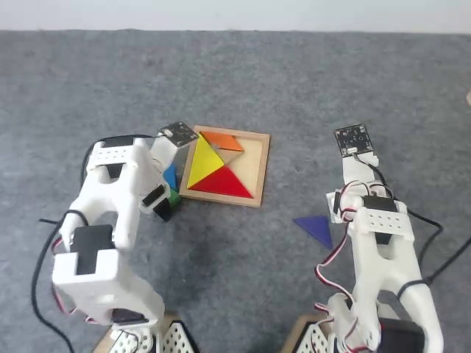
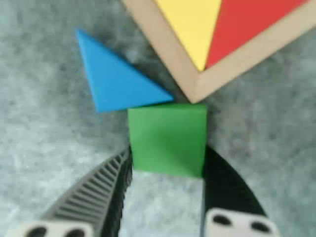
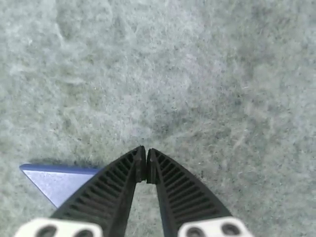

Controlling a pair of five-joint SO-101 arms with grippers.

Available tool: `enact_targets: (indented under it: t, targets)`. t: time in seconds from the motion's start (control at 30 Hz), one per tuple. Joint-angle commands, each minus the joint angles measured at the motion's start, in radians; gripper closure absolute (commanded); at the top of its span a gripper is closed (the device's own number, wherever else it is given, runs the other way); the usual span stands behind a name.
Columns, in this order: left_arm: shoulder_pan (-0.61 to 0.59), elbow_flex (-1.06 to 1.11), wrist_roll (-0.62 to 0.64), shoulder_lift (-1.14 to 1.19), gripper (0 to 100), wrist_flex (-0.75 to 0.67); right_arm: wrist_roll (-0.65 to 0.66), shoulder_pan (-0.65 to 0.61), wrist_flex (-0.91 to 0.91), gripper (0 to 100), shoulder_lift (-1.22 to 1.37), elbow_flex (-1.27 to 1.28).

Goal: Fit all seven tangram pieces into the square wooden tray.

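The green square [image 2: 167,133] is between the closing jaws of the left claw [image 2: 167,157], with the blue triangle [image 2: 116,81] touching the square just beyond the claw and the square wooden tray [image 2: 197,89] cornering in alongside. The right claw [image 3: 146,165] is clenched on nothing, an indigo triangle [image 3: 52,182] lying just beside it.

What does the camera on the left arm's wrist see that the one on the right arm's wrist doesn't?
Left wrist view: the left gripper closing around a green square piece, a blue triangular piece next to it, and a corner of the square wooden tray holding yellow and red pieces. Right wrist view: the shut right gripper beside an indigo triangular piece. Both: the grey felt-like table covering.
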Motion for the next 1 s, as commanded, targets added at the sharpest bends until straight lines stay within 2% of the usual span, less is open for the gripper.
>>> enact_targets:
  t: [0.0, 0.07, 0.2, 0.5, 0.97]
  targets:
    - [0.057, -0.013, 0.005, 0.009, 77, -0.011, 0.008, -0.002, -0.022, 97.9, -0.031, -0.006]
    - [0.061, -0.018, 0.006, 0.008, 77, -0.012, 0.008, -0.002, -0.022, 97.9, -0.031, -0.006]
    - [0.046, -0.051, 0.044, 0.006, 84, -0.012, 0.008, -0.002, -0.022, 97.9, -0.031, -0.006]
    - [0.048, -0.068, 0.072, -0.006, 85, -0.009, 0.008, -0.002, -0.022, 97.9, -0.031, -0.006]
    - [0.063, -0.061, 0.133, -0.377, 85, 0.109, 0.008, -0.005, -0.022, 97.9, -0.031, -0.006]
